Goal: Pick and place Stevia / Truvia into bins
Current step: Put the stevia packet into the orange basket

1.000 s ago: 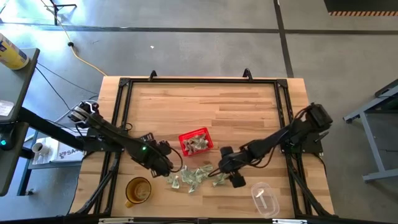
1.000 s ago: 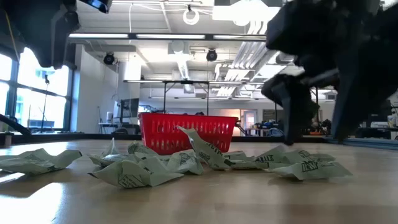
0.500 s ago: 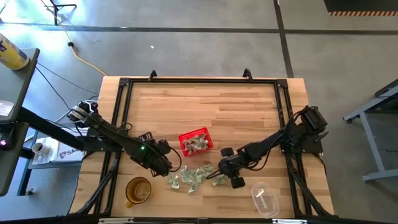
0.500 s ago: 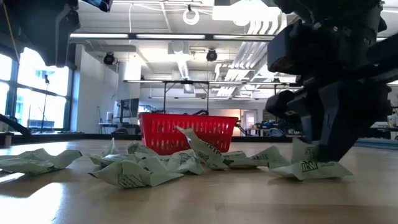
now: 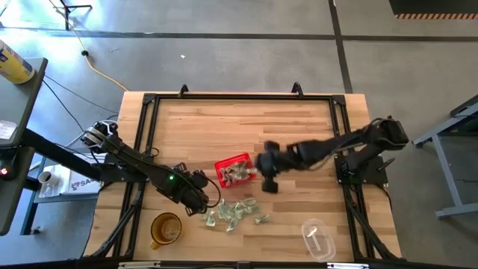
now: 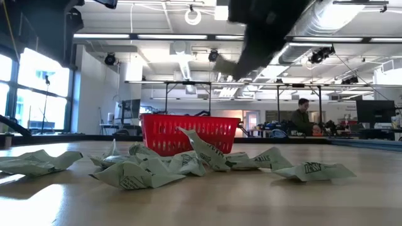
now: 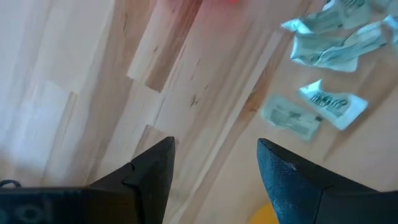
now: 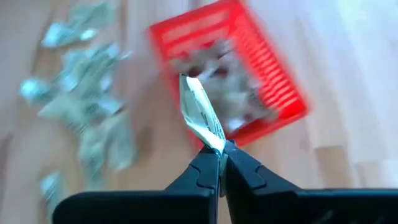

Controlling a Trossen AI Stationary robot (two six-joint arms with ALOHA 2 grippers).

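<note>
The red basket (image 5: 235, 169) stands at the table's middle with several Stevia / Truvia packets inside it. More crumpled pale green packets (image 5: 233, 212) lie flat on the wood just near of it, also in the low view (image 6: 135, 171). My right gripper (image 5: 261, 166) hangs just right of the basket, shut on one packet (image 8: 200, 115). In its wrist view the basket (image 8: 261, 74) lies just beyond the fingertips. My left gripper (image 5: 202, 197) stands open left of the pile; packets (image 7: 323, 43) lie ahead of its fingers, which touch nothing. My right gripper pinches one end of a single packet (image 8: 214, 142) between its two fingertips (image 8: 205, 163). The fingers slant down from the table's right side. The packet sticks out past the fingertips, creased along its length, lifted clear of the table beside the basket's rim.
An amber cup (image 5: 166, 229) stands at the near left and a clear cup (image 5: 317, 237) at the near right. Black frame rails (image 5: 239, 96) run round the tabletop. Bare wood lies far of the basket. A person (image 6: 303, 116) sits in the room beyond.
My right gripper has come down on the right end of the packet pile, shut and taken hold of one packet. It has then risen and gone toward the table's far edge, up beside the basket. The other packets lie as before.
</note>
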